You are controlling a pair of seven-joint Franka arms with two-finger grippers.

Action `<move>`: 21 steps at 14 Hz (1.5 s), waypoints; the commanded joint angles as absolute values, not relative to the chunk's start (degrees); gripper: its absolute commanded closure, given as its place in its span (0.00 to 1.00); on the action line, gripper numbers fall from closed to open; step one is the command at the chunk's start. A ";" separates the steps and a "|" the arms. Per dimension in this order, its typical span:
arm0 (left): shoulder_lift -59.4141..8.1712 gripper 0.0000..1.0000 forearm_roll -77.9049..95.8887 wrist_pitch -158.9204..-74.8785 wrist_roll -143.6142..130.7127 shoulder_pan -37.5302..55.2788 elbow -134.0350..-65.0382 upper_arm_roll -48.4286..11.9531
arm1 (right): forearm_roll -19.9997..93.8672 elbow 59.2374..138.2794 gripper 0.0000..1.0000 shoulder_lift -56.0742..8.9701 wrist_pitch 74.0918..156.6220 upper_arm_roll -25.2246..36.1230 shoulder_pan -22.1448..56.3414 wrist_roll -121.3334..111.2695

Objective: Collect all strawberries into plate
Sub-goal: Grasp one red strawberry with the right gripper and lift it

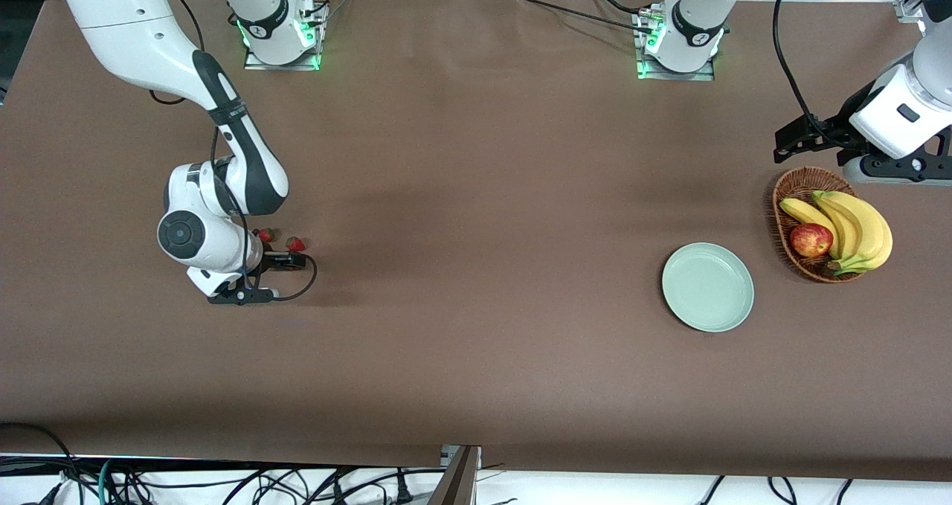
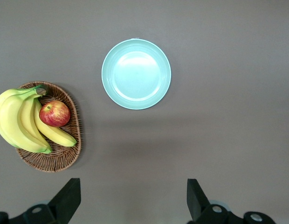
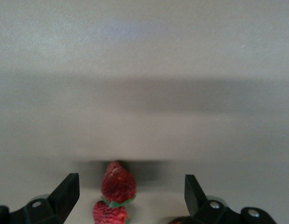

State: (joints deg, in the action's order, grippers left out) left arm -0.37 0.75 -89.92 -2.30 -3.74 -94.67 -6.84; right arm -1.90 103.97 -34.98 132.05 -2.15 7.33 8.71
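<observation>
Standing empty: plate [image 1: 707,287], mint-green, near the wicker basket [image 1: 790,185] at the left arm's end of the worktop [image 1: 476,155]. Strawberries [image 1: 296,244], none collected; all lie under the right arm. Right gripper [image 3: 130,193]: low over them, fingers wide apart, holding nothing. Left gripper [image 2: 134,198]: waiting above the basket, fingers wide, empty.

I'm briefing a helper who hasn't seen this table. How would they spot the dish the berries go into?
Look toward the left arm's end of the brown table, where a wicker basket holds bananas and an apple. The plate lies beside that basket, nearer the front camera. It is the only round, shallow, pale mint-green dish, and nothing lies in it.
</observation>
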 commanded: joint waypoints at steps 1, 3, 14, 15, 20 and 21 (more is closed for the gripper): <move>0.26 0.00 -0.53 -89.03 -2.99 -3.60 -94.31 -6.86 | -1.49 105.64 0.01 -34.28 133.07 -2.20 8.00 10.11; 0.26 0.00 -0.44 -89.03 -2.99 -3.60 -94.31 -6.86 | -1.49 105.91 0.14 -34.54 132.98 -2.20 8.00 10.20; 0.26 0.00 -0.44 -88.95 -2.90 -3.60 -94.31 -6.86 | -1.50 101.80 0.82 -34.28 132.19 -3.68 8.17 9.49; 0.26 0.00 -0.44 -88.95 -2.99 -3.60 -94.39 -6.86 | -1.49 99.86 0.82 -34.19 131.06 -5.52 8.17 9.84; 0.26 0.00 -0.44 -88.95 -2.99 -3.60 -94.31 -6.94 | -1.50 93.70 0.82 -35.24 130.95 -10.37 15.35 32.02; 0.26 0.00 -0.44 -88.95 -2.99 -3.60 -94.39 -6.86 | -1.49 91.69 0.82 -36.64 131.65 -10.37 18.77 38.17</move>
State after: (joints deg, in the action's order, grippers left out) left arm -0.37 0.75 -89.80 -2.33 -3.75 -94.67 -6.83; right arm -1.76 95.06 -34.73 131.60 -10.35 13.49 28.08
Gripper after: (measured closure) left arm 0.000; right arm 0.683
